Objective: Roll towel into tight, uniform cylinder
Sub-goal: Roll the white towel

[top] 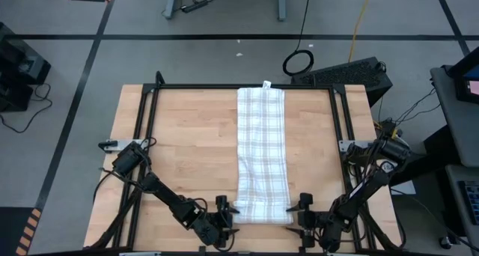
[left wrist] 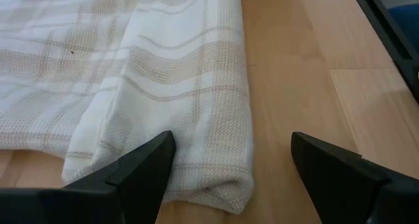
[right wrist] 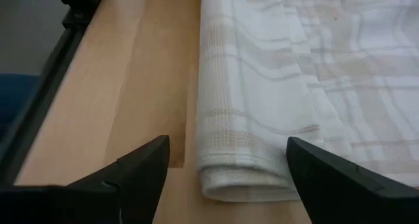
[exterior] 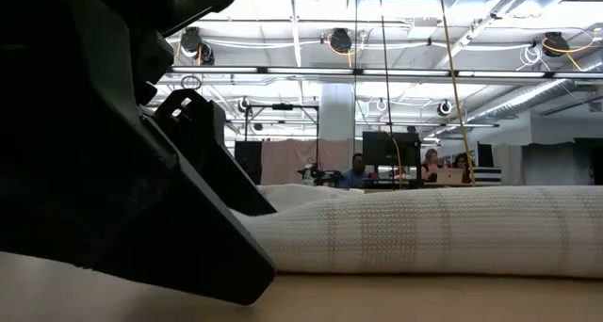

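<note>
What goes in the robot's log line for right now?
towel: long strip, near end rolled | left pincer: open, at roll's left end | right pincer: open, at roll's right end

The towel lies as a long narrow strip down the middle of the wooden table, white with a faint grey-beige checked grid. A small tag sticks out at its far end. The near end is turned over into a low, soft roll, its corners rounded and slightly loose, the weave ribbed and flat against the wood.
</note>
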`<action>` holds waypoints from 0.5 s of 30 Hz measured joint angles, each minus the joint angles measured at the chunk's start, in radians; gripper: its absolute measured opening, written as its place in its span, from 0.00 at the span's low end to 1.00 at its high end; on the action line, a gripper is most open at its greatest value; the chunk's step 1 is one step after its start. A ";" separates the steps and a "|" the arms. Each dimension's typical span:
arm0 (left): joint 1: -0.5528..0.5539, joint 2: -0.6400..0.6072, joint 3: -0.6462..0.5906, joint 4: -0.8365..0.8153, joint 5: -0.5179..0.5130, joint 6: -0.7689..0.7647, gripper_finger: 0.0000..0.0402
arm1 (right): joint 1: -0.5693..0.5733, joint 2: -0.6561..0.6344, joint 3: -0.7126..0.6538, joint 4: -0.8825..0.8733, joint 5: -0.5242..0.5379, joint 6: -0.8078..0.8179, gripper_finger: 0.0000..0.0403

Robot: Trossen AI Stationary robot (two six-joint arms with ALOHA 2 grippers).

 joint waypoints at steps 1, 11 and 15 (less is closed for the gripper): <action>0.000 0.000 0.000 0.000 0.000 -0.003 0.79 | 0.000 -0.006 0.000 0.001 0.000 0.000 0.74; 0.000 0.000 -0.001 0.000 0.000 -0.007 0.79 | 0.005 -0.011 0.000 0.022 -0.010 0.000 0.74; 0.000 0.000 -0.001 0.000 -0.001 -0.007 0.79 | 0.005 -0.009 0.000 0.055 -0.007 -0.010 0.74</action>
